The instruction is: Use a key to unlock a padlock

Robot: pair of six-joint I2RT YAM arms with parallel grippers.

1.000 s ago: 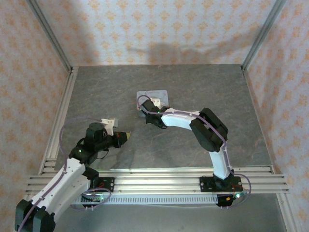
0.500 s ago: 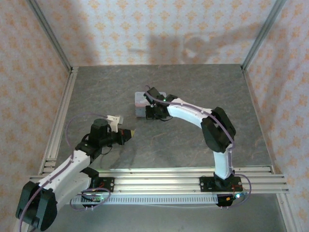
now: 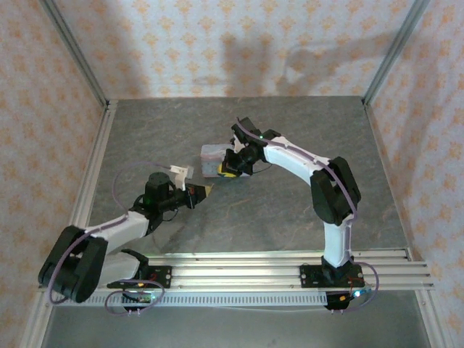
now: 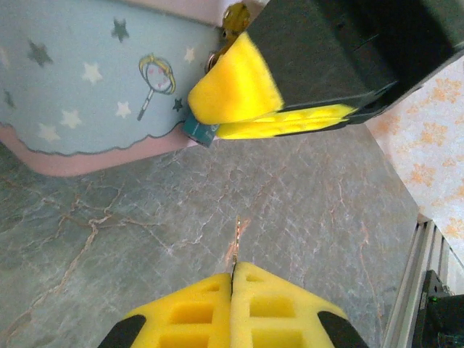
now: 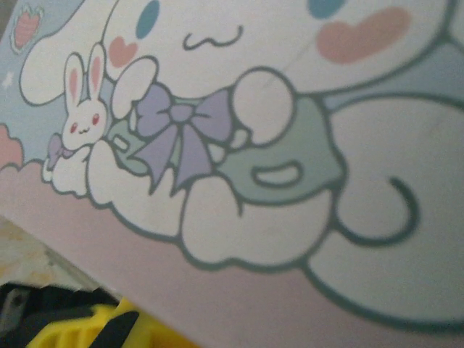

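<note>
Left wrist view: left gripper (image 4: 233,274) pinched shut on the key (image 4: 237,243), its tip pointing toward the padlock (image 4: 198,131) at the right gripper (image 4: 215,122) fingertips, whose hold is unclear

The tin (image 3: 210,152) sits near the middle of the table (image 3: 290,210), a little toward its far edge. The right gripper (image 3: 229,171) is at the middle of the tin's front side, with the padlock (image 4: 199,130) by its fingertips. Closer to the near edge, apart from the tin, the left gripper (image 3: 205,191) has the key (image 4: 237,235) pointing toward it
</note>
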